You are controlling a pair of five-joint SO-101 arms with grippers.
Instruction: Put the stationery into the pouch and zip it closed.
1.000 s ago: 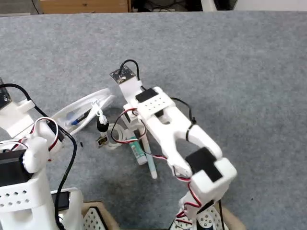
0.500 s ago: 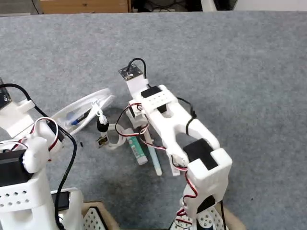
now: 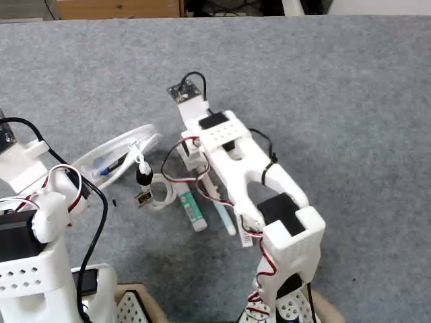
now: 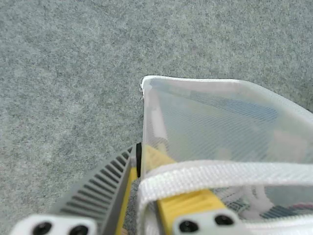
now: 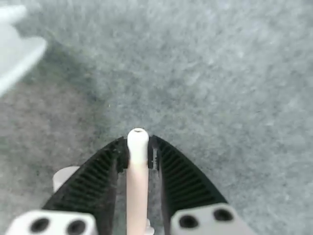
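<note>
Mesh pouch (image 3: 116, 156), white, lying near the front left corner of the table (image 3: 350, 94); its mouth looks open toward the table's middle and a blue item shows through the mesh. We list the left gripper (image 4: 138, 159) as clenched on the pouch's rim by the webbing strap. We judge this grip to be the anchor: it wants firmness and a slight lift so that the mouth gapes.

Next right are a tape ring (image 3: 160, 192) and a glue stick (image 3: 192, 210), both loose on the table.

Next right is the pen (image 5: 137, 166), grasped lengthwise by the right gripper (image 5: 138, 143), with its end poking past the jaws. We would carry it left and low, line it up with the mouth, enter end first, and release only once most of it is inside, clear of the glue stick.

Poses: the left arm sits low over the front left corner. The right arm is folded, with its elbow high near the front edge and its wrist pitched down toward the middle.
</note>
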